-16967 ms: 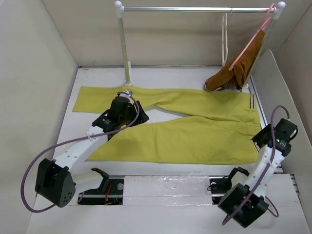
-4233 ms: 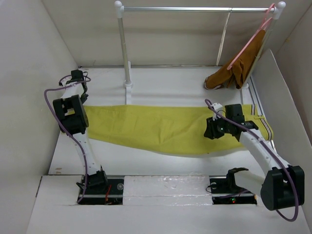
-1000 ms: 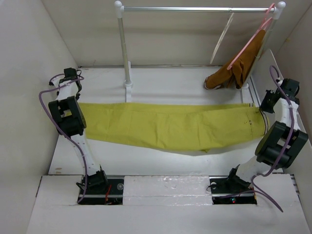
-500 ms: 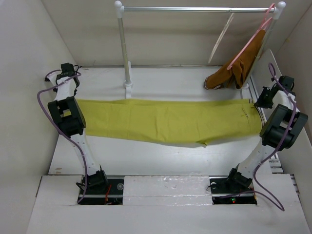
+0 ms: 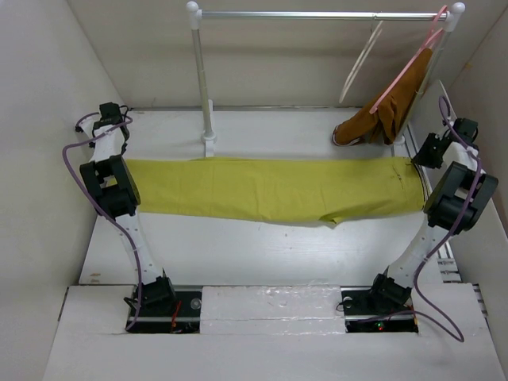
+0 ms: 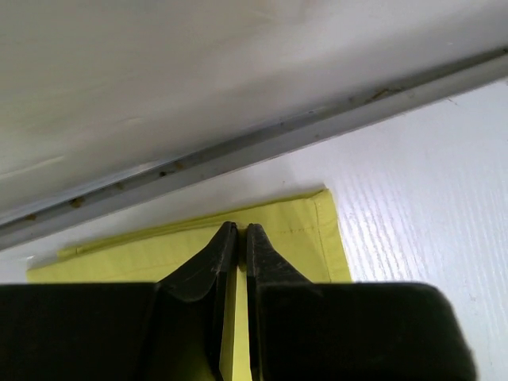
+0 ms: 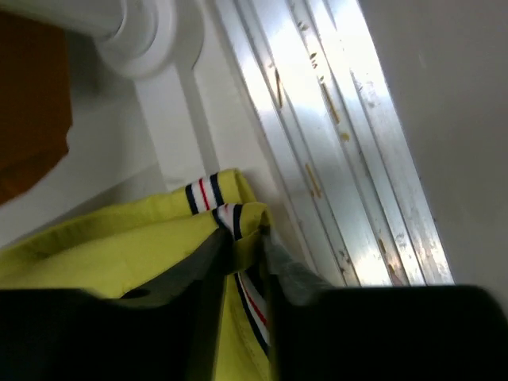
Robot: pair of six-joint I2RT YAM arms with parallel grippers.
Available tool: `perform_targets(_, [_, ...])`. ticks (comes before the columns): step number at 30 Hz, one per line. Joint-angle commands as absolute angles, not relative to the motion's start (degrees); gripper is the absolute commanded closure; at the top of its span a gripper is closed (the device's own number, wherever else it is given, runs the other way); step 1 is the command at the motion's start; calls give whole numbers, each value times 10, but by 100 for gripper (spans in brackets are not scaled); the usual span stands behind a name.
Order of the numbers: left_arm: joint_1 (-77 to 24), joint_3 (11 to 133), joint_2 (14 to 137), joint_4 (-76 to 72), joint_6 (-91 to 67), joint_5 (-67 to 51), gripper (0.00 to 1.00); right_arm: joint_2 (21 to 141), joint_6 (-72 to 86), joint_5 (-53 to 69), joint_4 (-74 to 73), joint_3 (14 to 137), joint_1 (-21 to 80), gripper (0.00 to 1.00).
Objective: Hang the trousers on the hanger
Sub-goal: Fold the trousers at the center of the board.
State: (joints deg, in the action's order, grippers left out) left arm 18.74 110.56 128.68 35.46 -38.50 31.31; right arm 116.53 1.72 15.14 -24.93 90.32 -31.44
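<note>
The yellow-green trousers (image 5: 270,189) lie folded lengthwise in a long band across the table, stretched between my two grippers. My left gripper (image 5: 121,151) is shut on the leg hem at the left end; in the left wrist view its tips (image 6: 236,228) pinch the yellow cloth (image 6: 302,238). My right gripper (image 5: 418,163) holds the striped waistband at the right end; in the right wrist view the waistband (image 7: 202,193) is bunched between the fingers (image 7: 246,234). The cream-white hanger (image 5: 361,59) hangs tilted from the rail, well behind the trousers and apart from both grippers.
A metal rail (image 5: 317,14) spans the back on a white post (image 5: 205,79). A pink hanger (image 5: 405,67) carries a rust-brown garment (image 5: 381,119) at the back right. Walls stand close on both sides; an aluminium track (image 7: 341,143) runs by the right gripper.
Both grippers have drawn the trousers toward the back of the table. The band now lies straighter and flatter, and the right wrist has shifted farther back along the right wall.
</note>
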Motion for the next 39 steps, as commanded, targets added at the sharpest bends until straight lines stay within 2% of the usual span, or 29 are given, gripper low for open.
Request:
perform_targets(1, [206, 1100, 1282, 277, -349, 323, 98, 1186, 10, 141, -206, 959, -323, 69])
perform_targets(2, [206, 1097, 1279, 265, -340, 323, 94, 1180, 11, 145, -207, 958, -323, 57])
perform_targets(3, [206, 1096, 1275, 258, -326, 302, 78, 1173, 14, 147, -207, 953, -323, 47])
perform_targets(4, [206, 1097, 1268, 256, -317, 290, 70, 1153, 18, 155, -204, 948, -323, 37])
perform_targets(5, [206, 1095, 1261, 258, -323, 289, 62, 1145, 19, 169, -207, 947, -323, 33])
perform_targets(6, [206, 1086, 1254, 256, -325, 270, 44, 1135, 17, 170, -241, 951, -323, 31])
perform_targets(7, [206, 1085, 1242, 258, -325, 262, 40, 1109, 15, 167, -256, 947, -323, 27])
perform_targets(9, [206, 1072, 1222, 263, -330, 255, 34, 1065, 18, 164, -260, 914, -323, 27])
perform_targets(10, [206, 1060, 1195, 258, -330, 247, 34, 1039, 25, 158, -256, 859, -329, 27])
perform_targets(13, [188, 1011, 1139, 255, -354, 208, 35, 914, 60, 159, -208, 747, -342, 27])
perform_targets(14, [175, 988, 1121, 231, -354, 191, 36, 859, 68, 157, -193, 671, -342, 27])
perform_targets(15, [158, 938, 1101, 218, -355, 157, 41, 836, 76, 153, -171, 635, -350, 27])
perform_targets(18, [67, 836, 1029, 154, -363, 86, 47, 786, 105, 192, -115, 508, -388, 28])
perform_targets(20, [-23, 798, 985, 125, -361, 71, 48, 785, 110, 236, -104, 472, -416, 28])
perform_targets(22, [-95, 765, 956, 113, -359, 57, 58, 797, 103, 255, -91, 441, -448, 27])
perform_targets(25, [-153, 702, 934, 70, -376, -27, 64, 823, 100, 282, -71, 421, -477, 27])
perform_targets(27, [-205, 661, 934, 50, -395, -73, 73, 839, 110, 290, -44, 411, -484, 25])
perform_targets(28, [-220, 654, 944, 34, -404, -80, 74, 858, 127, 299, -30, 404, -484, 25])
perform_targets(29, [-248, 640, 961, 33, -416, -68, 79, 873, 148, 298, 15, 401, -484, 25])
perform_targets(34, [-249, 620, 1015, 36, -425, -59, 88, 922, 222, 317, 110, 384, -475, 26])
perform_targets(39, [-249, 597, 1021, 75, -420, -11, 97, 952, 242, 290, 119, 396, -447, 35])
